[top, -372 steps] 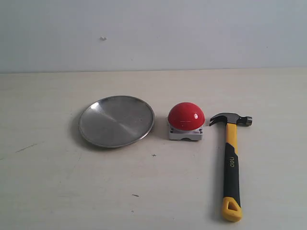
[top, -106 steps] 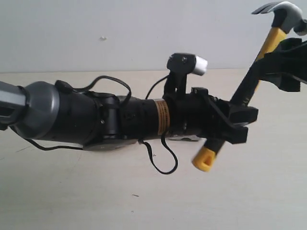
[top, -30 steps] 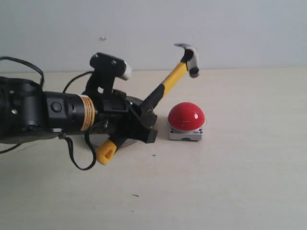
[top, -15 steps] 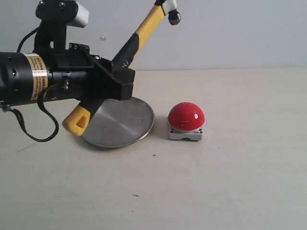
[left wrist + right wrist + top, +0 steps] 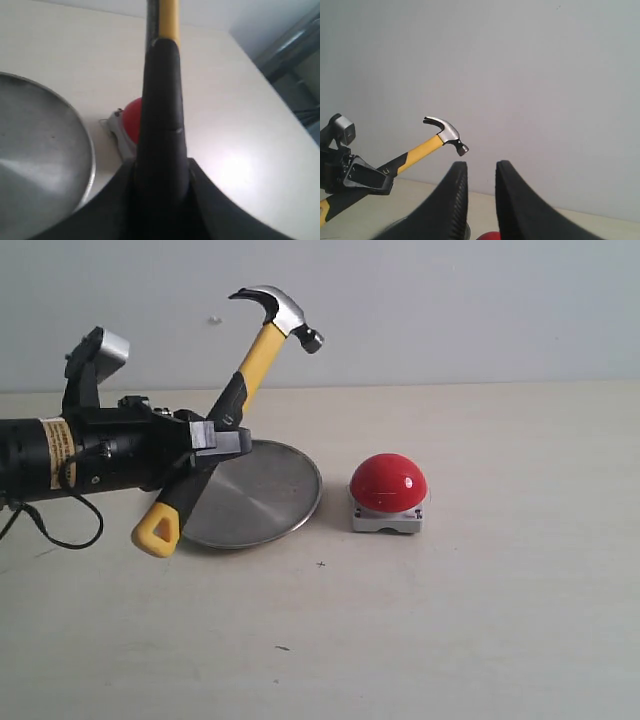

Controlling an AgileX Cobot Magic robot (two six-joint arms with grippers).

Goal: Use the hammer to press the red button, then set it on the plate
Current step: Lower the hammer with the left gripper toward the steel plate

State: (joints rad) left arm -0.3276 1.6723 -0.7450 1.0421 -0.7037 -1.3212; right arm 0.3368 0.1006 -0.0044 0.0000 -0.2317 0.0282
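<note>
My left gripper [image 5: 220,436] is shut on the black grip of the hammer [image 5: 255,355] and holds it tilted in the air. The steel head points up and to the right; the yellow looped end hangs low by the left rim of the plate [image 5: 270,502]. The red button [image 5: 388,482] sits on its grey base right of the plate, apart from the hammer. In the left wrist view the hammer handle [image 5: 162,115] runs up between the jaws, with the plate [image 5: 45,150] and the red button [image 5: 131,117] behind. My right gripper [image 5: 481,172] is open and empty, raised, facing the hammer [image 5: 427,144].
A pale table [image 5: 480,620] carries everything, with a plain wall behind it. The left arm's dark body [image 5: 70,455] stretches in from the left edge, above the table left of the plate. The right arm does not show in the exterior view.
The left arm has come in from the left. The hammer moved from beside the button to above the plate's left part, its head now higher.
</note>
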